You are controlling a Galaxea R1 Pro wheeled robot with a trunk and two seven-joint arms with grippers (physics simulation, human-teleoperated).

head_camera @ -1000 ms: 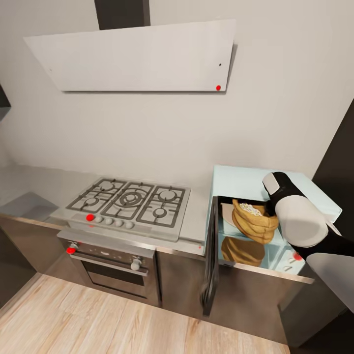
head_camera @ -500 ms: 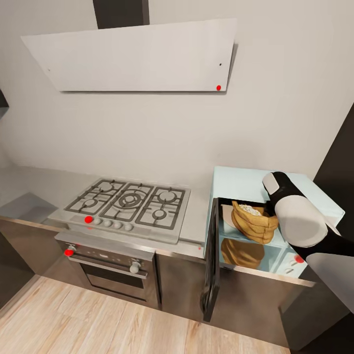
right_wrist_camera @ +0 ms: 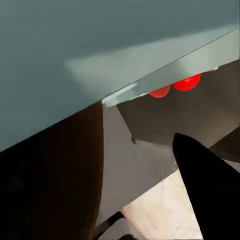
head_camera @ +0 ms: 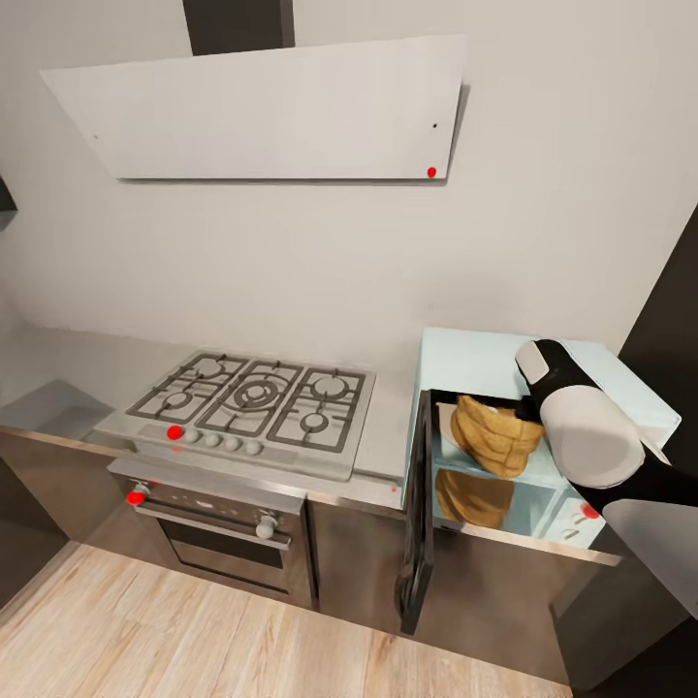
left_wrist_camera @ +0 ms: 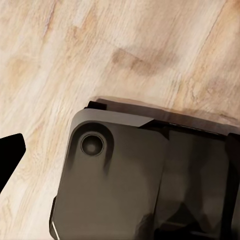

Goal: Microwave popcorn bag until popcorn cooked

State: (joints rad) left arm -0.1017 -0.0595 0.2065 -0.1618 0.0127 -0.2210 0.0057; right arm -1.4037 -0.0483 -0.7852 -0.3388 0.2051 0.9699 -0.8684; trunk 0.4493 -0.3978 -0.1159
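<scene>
Right arm [head_camera: 582, 427] reaching into open microwave [head_camera: 485, 361], grip state unclear, popcorn bag [head_camera: 494, 436] against its tip, inside cavity

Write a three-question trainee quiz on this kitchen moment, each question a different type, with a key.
1. True or false: the microwave door is shut.
2. Multiple choice: the popcorn bag is (A) on the hob, (B) at the microwave's opening, (C) on the floor.
3. Fill in: the arm reaching to the bag is the robot's ____ arm.

Key: 1 false, the door stands swung open. 2 B. 3 right.
</scene>
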